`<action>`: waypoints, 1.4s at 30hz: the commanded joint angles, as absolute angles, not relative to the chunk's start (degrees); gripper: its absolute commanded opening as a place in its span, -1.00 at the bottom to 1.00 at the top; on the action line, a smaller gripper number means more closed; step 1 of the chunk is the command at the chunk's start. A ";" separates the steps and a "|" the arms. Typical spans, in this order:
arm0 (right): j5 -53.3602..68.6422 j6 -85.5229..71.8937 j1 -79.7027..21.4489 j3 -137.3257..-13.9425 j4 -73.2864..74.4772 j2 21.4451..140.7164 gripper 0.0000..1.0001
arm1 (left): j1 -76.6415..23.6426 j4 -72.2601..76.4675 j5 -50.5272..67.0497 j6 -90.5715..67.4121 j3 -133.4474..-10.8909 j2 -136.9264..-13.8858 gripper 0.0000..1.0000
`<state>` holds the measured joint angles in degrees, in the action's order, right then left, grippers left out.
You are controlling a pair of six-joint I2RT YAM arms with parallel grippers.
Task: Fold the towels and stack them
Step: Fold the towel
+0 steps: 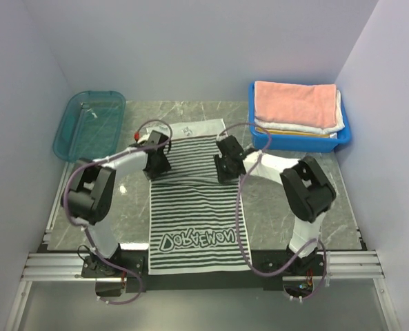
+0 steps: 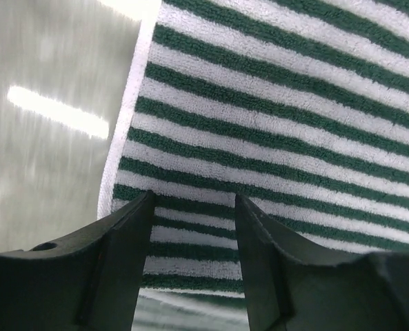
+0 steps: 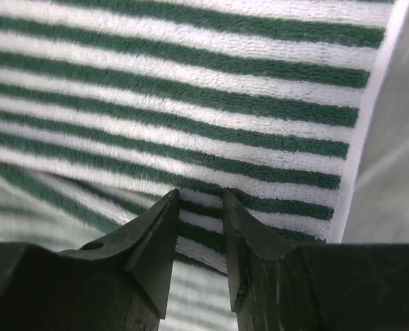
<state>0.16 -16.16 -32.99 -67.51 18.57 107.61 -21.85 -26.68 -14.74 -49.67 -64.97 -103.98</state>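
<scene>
The dark-and-white striped towel (image 1: 197, 207) lies lengthwise on the table, its far part folded over toward me. My left gripper (image 1: 156, 164) is at the left end of the folded layer's edge. In the left wrist view its jaws (image 2: 194, 207) stand apart over flat stripes (image 2: 273, 117). My right gripper (image 1: 225, 169) is at the right end. In the right wrist view its jaws (image 3: 201, 200) stand close together, with the towel edge (image 3: 204, 138) between them and held above the blurred lower layer. The salmon pink towel (image 1: 294, 103) tops a stack that includes white and yellow-striped cloth.
The stack sits in a blue bin (image 1: 342, 138) at the back right. A teal tray (image 1: 90, 124) stands at the back left. Grey walls close in both sides. A metal rail (image 1: 204, 265) runs along the near edge by the arm bases.
</scene>
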 commanded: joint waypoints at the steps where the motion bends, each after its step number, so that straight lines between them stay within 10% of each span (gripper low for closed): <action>1: 2.63 -17.58 -36.55 -58.90 22.32 102.41 -0.21 | -26.26 -31.02 -10.72 -53.52 -53.98 -100.82 0.16; 16: 4.04 -9.24 -37.12 -62.28 33.58 82.88 0.05 | -29.47 -40.17 -12.47 -50.82 -48.41 -75.67 0.49; 21: 0.71 -1.78 -32.00 -73.98 30.84 90.77 0.35 | -19.09 -40.43 -14.93 -40.37 -62.73 -84.95 0.57; 27: 3.17 4.57 -26.55 -88.93 29.61 105.01 0.13 | -13.89 -41.31 -14.07 -34.90 -77.42 -96.92 0.44; 42: 5.10 4.84 -23.47 -109.86 35.42 128.67 0.07 | -12.13 -37.62 -13.19 -30.85 -73.56 -94.83 0.43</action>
